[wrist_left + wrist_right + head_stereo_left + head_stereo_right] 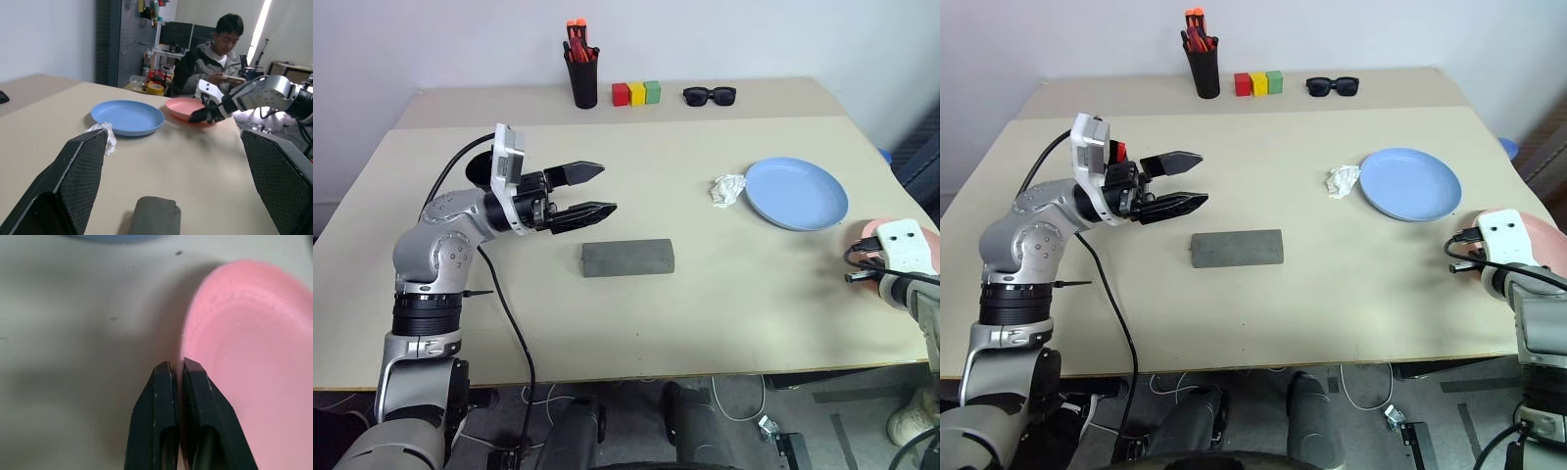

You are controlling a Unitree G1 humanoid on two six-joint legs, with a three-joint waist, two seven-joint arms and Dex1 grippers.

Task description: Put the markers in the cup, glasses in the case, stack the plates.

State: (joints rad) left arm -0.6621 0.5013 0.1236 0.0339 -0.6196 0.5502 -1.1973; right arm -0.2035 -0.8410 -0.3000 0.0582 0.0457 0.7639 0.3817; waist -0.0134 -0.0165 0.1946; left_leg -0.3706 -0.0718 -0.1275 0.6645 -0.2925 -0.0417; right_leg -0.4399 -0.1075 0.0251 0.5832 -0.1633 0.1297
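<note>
Pinching the near rim of the salmon pink plate (254, 362) is my right hand (177, 366), its two black fingers pressed together with the plate's edge between them, at the right edge of the head view on the bench (724, 294). Whether the plate is lifted or resting, I cannot tell. The light blue plate (797, 193) lies flat in the upper right of the frame, just beyond the pink one and apart from it, with a crumpled white scrap (727, 190) touching its left rim.

My left hand (597, 192) hangs above the bench at centre left, fingers spread wide and pointing toward the right, holding nothing. Just below and right of it the grey case (627, 258) lies shut, lengthwise across the middle of the frame.

Along the far edge at the top stand a black pen holder (583, 76) with orange-red capped pens, three blocks (636, 94) in red, yellow and green, and dark sunglasses (709, 95).

In the left wrist view a person (215, 54) sits beyond the bench.
</note>
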